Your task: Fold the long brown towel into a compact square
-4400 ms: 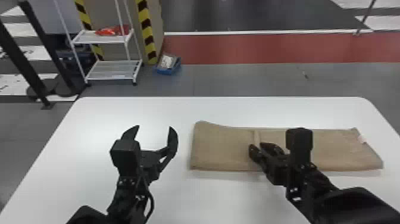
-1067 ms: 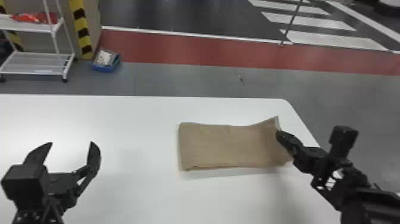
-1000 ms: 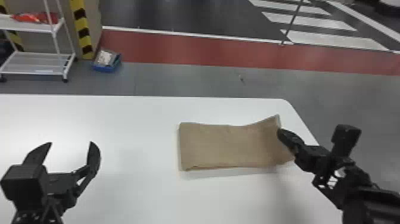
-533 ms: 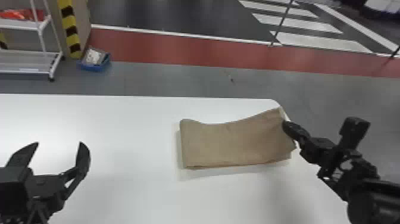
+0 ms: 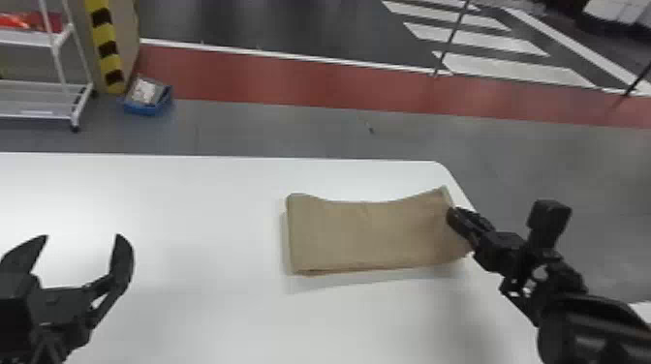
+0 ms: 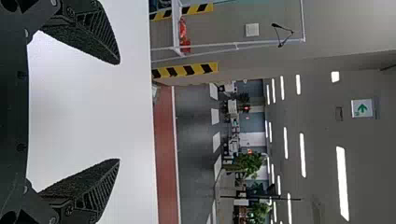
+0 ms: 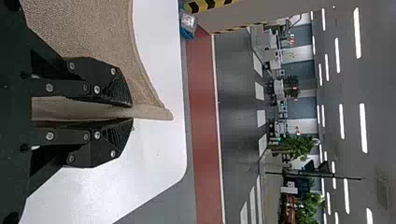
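Right tool [image 5: 454, 217] hides some towel [image 5: 368, 235].

Blue bin [image 5: 147, 107] beside white shelf [image 5: 36, 113].

The claw [image 7: 132, 112] pinches the edge of the brown towel [image 7: 84, 35] between its fingers.

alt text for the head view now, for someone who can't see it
A brown towel, already folded, lies on a white table, its right end pinched by the right gripper. The left gripper is open over the table's left part.
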